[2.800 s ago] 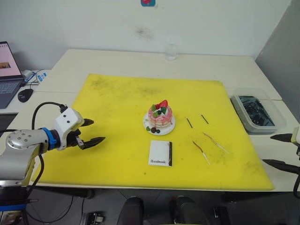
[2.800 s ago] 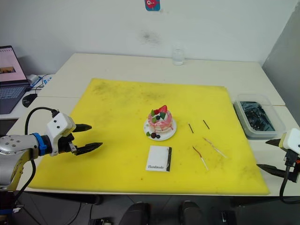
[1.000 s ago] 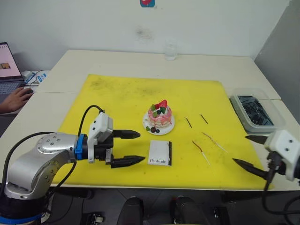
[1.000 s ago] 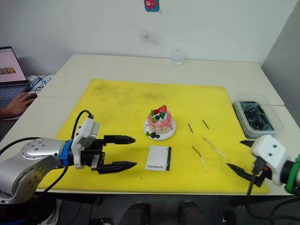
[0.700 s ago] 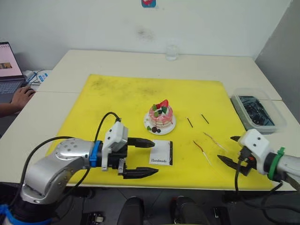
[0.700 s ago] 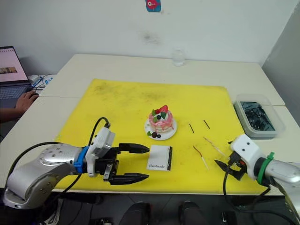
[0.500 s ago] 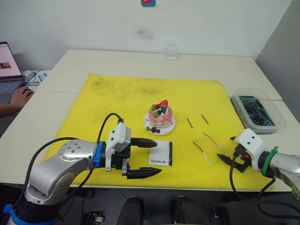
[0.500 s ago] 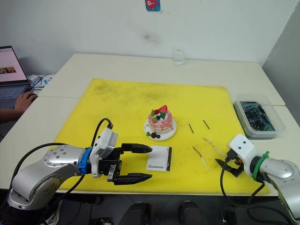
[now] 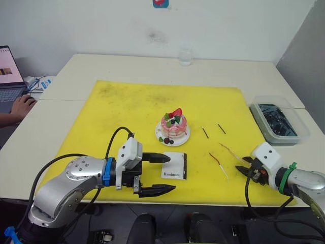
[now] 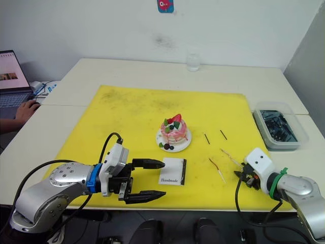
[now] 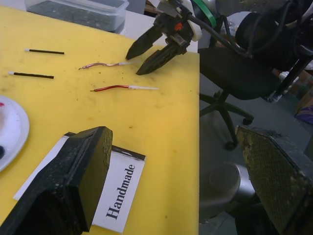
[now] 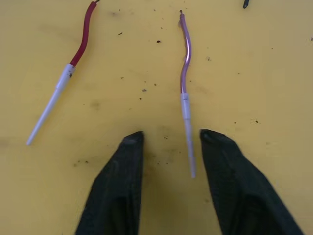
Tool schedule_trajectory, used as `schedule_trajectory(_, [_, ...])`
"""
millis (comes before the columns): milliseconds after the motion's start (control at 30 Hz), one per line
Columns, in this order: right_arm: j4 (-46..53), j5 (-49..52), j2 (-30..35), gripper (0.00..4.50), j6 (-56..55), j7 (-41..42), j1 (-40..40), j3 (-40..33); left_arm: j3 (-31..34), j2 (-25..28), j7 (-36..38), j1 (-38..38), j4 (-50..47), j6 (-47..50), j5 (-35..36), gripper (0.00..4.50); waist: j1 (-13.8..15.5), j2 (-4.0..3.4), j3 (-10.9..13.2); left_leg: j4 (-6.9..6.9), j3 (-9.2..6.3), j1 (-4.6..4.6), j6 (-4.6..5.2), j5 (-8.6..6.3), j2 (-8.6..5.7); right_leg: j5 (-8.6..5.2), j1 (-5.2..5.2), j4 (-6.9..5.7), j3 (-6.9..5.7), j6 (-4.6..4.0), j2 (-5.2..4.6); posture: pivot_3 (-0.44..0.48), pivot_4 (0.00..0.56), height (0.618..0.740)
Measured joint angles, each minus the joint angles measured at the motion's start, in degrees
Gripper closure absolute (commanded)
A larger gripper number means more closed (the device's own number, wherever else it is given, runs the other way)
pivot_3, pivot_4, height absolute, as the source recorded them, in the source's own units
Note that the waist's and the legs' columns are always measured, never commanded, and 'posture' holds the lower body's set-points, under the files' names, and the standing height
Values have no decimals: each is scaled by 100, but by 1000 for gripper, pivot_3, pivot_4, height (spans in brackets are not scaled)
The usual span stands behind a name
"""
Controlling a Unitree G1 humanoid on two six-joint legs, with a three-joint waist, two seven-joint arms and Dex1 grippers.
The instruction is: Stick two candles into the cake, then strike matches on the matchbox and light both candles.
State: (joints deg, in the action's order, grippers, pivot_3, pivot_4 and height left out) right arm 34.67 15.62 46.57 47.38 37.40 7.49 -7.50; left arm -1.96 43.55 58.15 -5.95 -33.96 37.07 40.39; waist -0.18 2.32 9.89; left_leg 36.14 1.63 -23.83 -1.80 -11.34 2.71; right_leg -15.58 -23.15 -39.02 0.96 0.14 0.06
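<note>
1. Your right gripper (image 12: 166, 142) is low over the yellow mat (image 9: 132, 107), fingers parted, with the pale end of the pink candle (image 12: 185, 83) lying between the tips, nearer one finger.
2. The red candle (image 12: 66, 73) lies just beside it, outside the fingers.
3. Your left gripper (image 9: 165, 174) is spread wide; the matchbox (image 9: 173, 165) sits just ahead of its upper finger.
4. The cake (image 9: 173, 126) and both matches (image 9: 204, 132) lie beyond.

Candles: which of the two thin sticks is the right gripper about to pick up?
Probably the pinkish candle: its pale end lies between the open right gripper fingers. The red candle lies off to the side, outside them.
</note>
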Motion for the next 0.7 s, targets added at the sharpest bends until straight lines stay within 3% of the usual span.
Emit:
schedule_trajectory(67, [34,61,-18,4318,114,-5,-24,0,0,0,-4,0,0,-1,0,0,0,0,0,0,0,0,0,0,0,0,0,0,0,0,0,0,150,740])
schedule_trajectory(100, [52,98,-18,4477,167,-9,-39,0,0,0,-5,-1,0,-1,0,0,0,0,0,0,1,0,0,0,0,0,0,0,0,0,0,0,150,740])
schedule_trajectory(433, [102,281,-50,4477,551,-27,-187,-56,2,2,-118,-63,0,44,10,0,0,0,0,-1,0,-1,0,0,0,0,-1,0,-1,0,0,0,150,740])
schedule_trajectory(700, [279,658,-152,4477,737,-19,-184,-506,69,16,-262,-73,9,248,27,0,-1,0,0,-2,-1,-1,0,0,1,0,-2,0,-1,0,0,0,150,740])
